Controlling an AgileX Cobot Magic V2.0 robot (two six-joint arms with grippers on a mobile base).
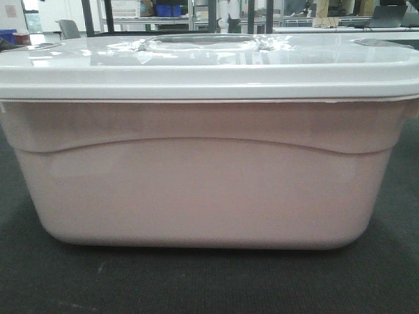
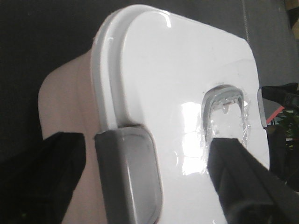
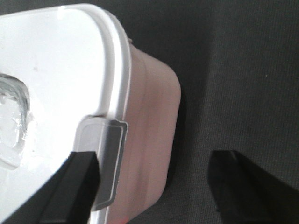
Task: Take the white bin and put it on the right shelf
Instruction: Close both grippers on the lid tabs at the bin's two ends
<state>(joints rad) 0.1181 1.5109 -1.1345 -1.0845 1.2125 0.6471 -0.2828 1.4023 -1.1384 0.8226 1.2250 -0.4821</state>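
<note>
Floor: dark grey carpet (image 1: 209, 281) fills the bottom of the front view and lies under everything we see up close
Left gripper: the left gripper (image 2: 145, 149) is spread wide at the bottom of its wrist view; one black finger (image 2: 243, 186) sits lower right with its tip at the near end of the recessed handle (image 2: 224, 100), and the other is a dark shape lower left beside the tub wall; we see nothing clasped, and we cannot tell whether either finger touches the plastic
Left latch: a grey latch (image 2: 131, 172) sits on the edge of the lid (image 2: 177, 60), between those two fingers
Right gripper: the right gripper (image 3: 154, 161) is also wide apart and grips nothing; its lower-left finger (image 3: 70, 191) is over the lid just beside a translucent latch (image 3: 105, 158), and its lower-right finger is over bare carpet, apart from the tub's end wall
White bin: the white bin (image 1: 209, 196) stands upright on the carpet and fills the front view from edge to edge; its pinkish sides carry a curved moulded line
Lid: glossy white and in place on the tub, with the handle recess at top centre of the front view
Background: beyond the bin, along the top edge, we see dark uprights and shelving, blue bins (image 1: 167, 10), a grey chair (image 1: 69, 27) upper left and a laptop (image 1: 386, 14) upper right
</note>
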